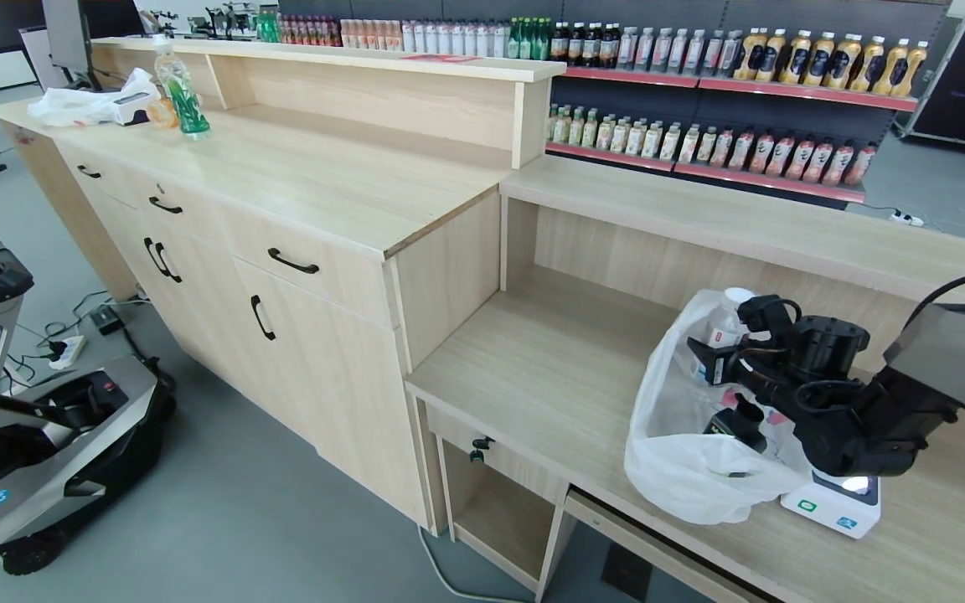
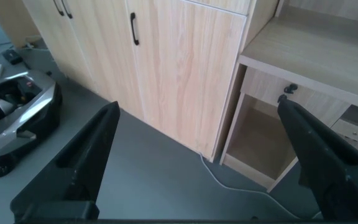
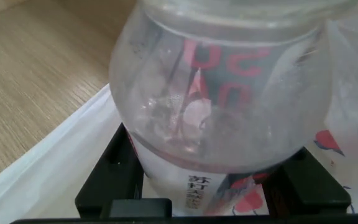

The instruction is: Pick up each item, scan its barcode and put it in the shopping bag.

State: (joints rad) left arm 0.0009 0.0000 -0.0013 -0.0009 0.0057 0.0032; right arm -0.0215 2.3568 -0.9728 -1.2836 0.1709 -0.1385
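The right gripper (image 3: 210, 190) is pinching a clear bottle (image 3: 216, 106), one black finger on each side of its lower body. The bottle stands roughly upright, its white cap pointing up and leaning toward the wrist. Directly under and around the hand is the white shopping bag (image 1: 683, 469), mouth open. The bottle is at that mouth, and its base looks to be past the rim, though the bag's film hides how deep it sits. Just beside the bag, on the robot's side of the hand, is the white scanner (image 1: 834, 507), its window lit.

Judging from this, the bottle is at the bagging step: it has been picked up and is in or over the bag but not yet let go. Whether it has been scanned cannot be read from the pictures.

The left gripper (image 2: 199, 109) hangs well apart from all this, fingers spread and empty, over the floor in front of the cabinet doors.

Far from both hands, on the high counter, are a green bottle (image 1: 183, 88), a small orange item (image 1: 162, 113) and a second plastic bag (image 1: 85, 105). If these count as goods, they are untouched and make up most of the remaining work.
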